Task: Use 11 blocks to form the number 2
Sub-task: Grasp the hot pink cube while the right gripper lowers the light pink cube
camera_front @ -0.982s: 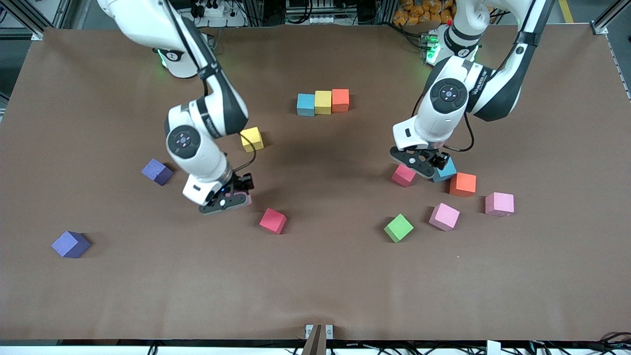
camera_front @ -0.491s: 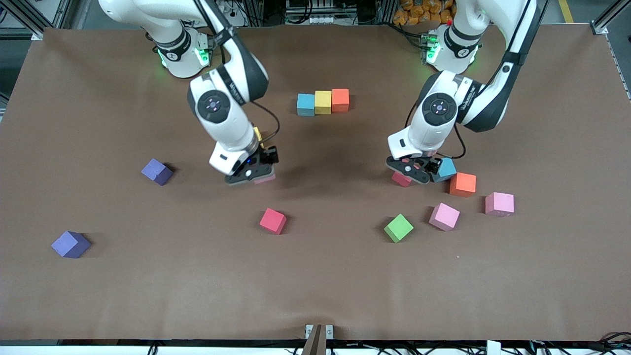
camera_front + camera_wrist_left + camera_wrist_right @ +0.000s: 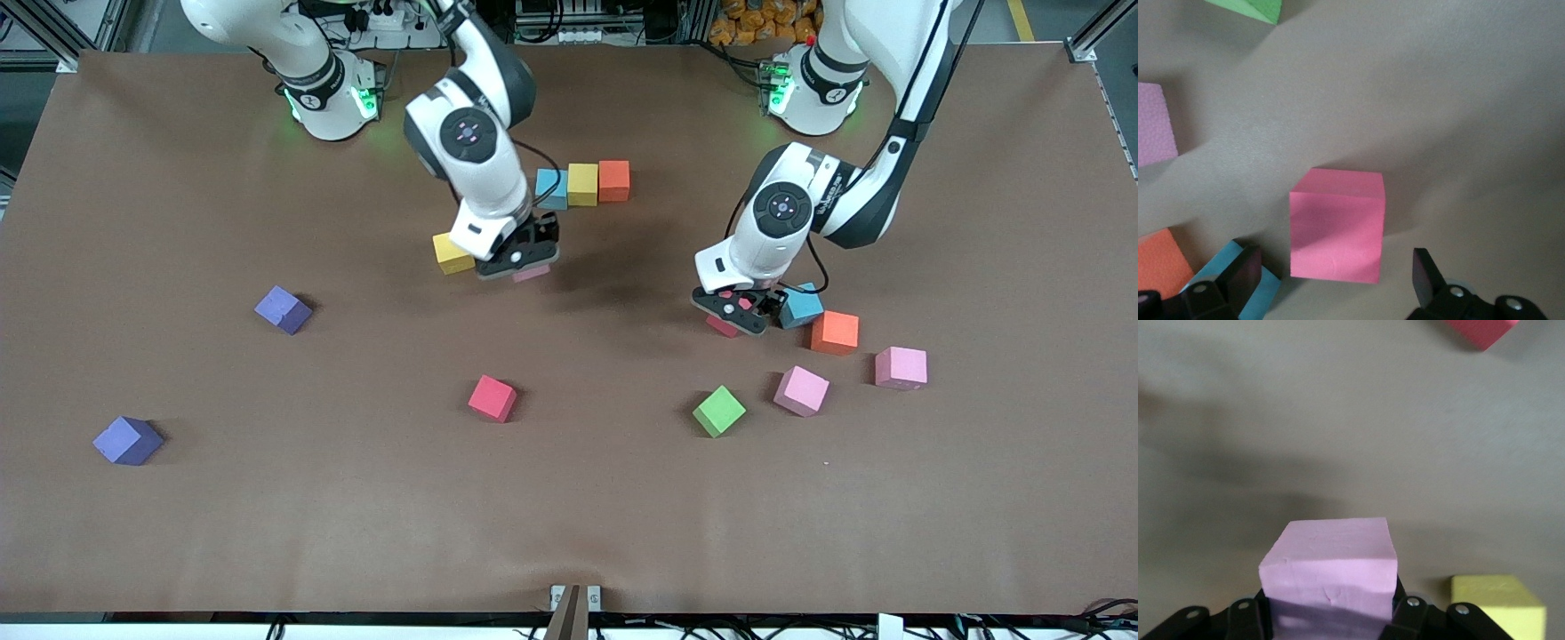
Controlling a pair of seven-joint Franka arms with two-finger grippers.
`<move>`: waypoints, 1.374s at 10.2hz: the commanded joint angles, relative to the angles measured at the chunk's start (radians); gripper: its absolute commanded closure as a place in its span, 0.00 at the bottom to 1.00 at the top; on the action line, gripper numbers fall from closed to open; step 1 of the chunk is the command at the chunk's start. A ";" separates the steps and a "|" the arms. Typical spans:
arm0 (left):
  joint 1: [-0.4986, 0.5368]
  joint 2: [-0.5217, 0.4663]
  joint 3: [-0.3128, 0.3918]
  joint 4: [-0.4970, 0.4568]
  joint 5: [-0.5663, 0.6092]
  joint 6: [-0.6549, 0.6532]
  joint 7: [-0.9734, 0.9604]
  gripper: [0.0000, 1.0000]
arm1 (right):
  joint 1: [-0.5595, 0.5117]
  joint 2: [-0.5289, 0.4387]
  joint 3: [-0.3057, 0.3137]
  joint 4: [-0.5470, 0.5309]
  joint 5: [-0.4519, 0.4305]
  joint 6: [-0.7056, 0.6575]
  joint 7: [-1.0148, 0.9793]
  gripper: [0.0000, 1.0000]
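The right gripper (image 3: 518, 260), upper centre of the front view, is clamped on a pink block (image 3: 1330, 570) and holds it in the air above the table (image 3: 178, 533), just beside a loose yellow block (image 3: 451, 252). The left gripper (image 3: 740, 313), at centre right, hangs with its jaws spread wide above a red block (image 3: 1336, 225) that lies on the table, not gripping it. A touching row of three blocks, blue (image 3: 551, 188), yellow (image 3: 582, 184) and orange (image 3: 613, 180), sits at upper centre.

3 blocks in a touching row (image 3: 582, 184) near the bases, right gripper (image 3: 520, 260) w/ a block (image 3: 532, 273) over table (image 3: 569, 498) just beside a lone block (image 3: 451, 254), left gripper (image 3: 745, 311) open above another block (image 3: 1336, 227), rest scattered nearer the cam.
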 commanded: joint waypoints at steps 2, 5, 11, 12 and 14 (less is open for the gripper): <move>-0.004 0.011 0.001 -0.039 -0.006 0.063 0.036 0.00 | 0.075 -0.004 -0.002 -0.020 0.020 0.025 0.137 0.61; -0.002 0.024 0.003 -0.041 -0.009 0.065 0.039 0.00 | 0.124 0.066 0.011 0.011 0.020 0.077 0.218 0.61; -0.004 0.052 0.003 -0.036 -0.005 0.091 0.038 0.79 | 0.212 0.221 0.012 0.161 0.023 0.088 0.358 0.62; -0.004 0.047 0.003 -0.035 -0.005 0.091 0.038 1.00 | 0.220 0.241 0.012 0.172 0.023 0.114 0.380 0.62; -0.001 0.003 0.001 -0.026 -0.003 0.085 0.041 1.00 | 0.240 0.269 0.012 0.177 0.025 0.154 0.407 0.62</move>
